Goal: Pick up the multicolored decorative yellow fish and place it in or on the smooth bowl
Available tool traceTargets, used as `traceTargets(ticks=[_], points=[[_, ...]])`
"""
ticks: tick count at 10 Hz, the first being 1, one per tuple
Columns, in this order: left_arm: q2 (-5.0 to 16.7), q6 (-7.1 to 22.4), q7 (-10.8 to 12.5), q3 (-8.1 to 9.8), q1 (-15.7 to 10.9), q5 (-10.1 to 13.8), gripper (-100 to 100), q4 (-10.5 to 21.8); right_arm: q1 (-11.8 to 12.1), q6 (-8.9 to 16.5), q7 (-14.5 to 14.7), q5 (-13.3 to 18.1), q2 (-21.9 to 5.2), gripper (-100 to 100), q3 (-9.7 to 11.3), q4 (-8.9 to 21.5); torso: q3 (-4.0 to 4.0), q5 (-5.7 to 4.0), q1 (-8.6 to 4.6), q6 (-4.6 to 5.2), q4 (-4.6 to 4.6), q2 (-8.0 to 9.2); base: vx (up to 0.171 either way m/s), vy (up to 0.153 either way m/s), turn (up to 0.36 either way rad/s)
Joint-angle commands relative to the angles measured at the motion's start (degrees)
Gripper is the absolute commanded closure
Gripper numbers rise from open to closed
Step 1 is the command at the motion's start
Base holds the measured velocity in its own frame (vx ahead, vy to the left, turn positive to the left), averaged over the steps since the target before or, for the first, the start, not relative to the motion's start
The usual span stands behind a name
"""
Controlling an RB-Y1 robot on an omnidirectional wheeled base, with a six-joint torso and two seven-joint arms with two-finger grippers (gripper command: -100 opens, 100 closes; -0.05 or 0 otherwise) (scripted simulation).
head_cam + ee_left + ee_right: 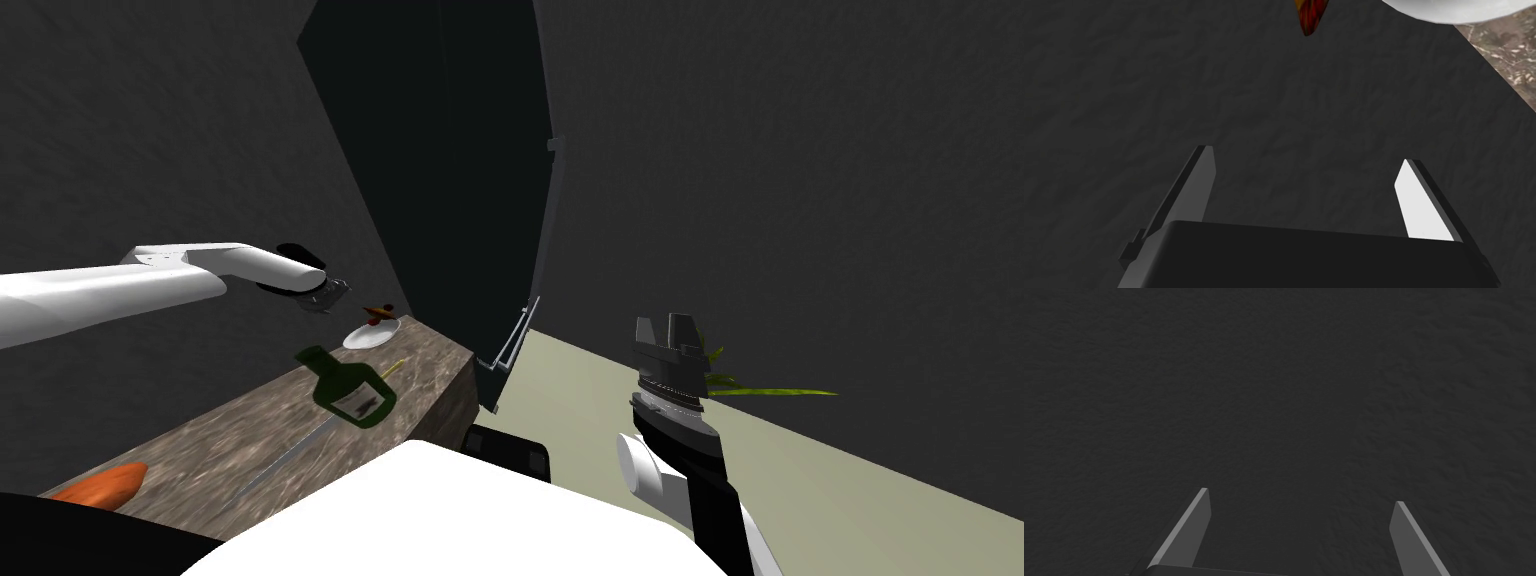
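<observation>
Left gripper hangs near the fish, seemingly on the bowl, fingers apart; right gripper far from both, fingers apart too. Withdraw level, brushing neither.

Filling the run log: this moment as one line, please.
left hand open, empty, beside bowl | fish resting on bowl | right hand open, empty
</observation>
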Motion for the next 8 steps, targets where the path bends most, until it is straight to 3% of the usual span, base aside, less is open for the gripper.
traceTargets(ticks=[1, 2, 3, 8], points=[[1.52, 1.5, -0.3, -0.57, -1.18, 1.82, -100, -0.36, 0.0, 0.0, 0.0, 0.0, 0.0, 0, 0.0, 0.0, 0.0, 0.0, 0.0, 0.0, 0.0, 0.0, -0.01, 0.003, -0.028], [1.17, 0.69, 0.12, 0.19, 0.13, 1.36, -100, -0.46, 0.0, 0.0, 0.0, 0.0, 0.0, 0, 0.0, 0.0, 0.03, -0.04, -0.17, 0.0, 0.02, 0.05, 0.0, 0.0, 0.0], [1.28, 0.85, 0.04, 0.2, 0.11, 1.52, 0, -0.47, 0.0, 0.0, 0.0, 0.0, 0.01, 0, 0.01, 0.0, 0.04, -0.04, -0.2, -0.01, 0.02, 0.06, 0.0, 0.0, 0.0], [1.27, 0.84, 0.05, 0.2, 0.11, 1.5, 0, -0.47, 0.0, 0.0, 0.0, 0.0, 0.01, 0, 0.01, 0.0, 0.04, -0.04, -0.22, -0.01, 0.02, 0.06, 0.0, 0.0, 0.0]])
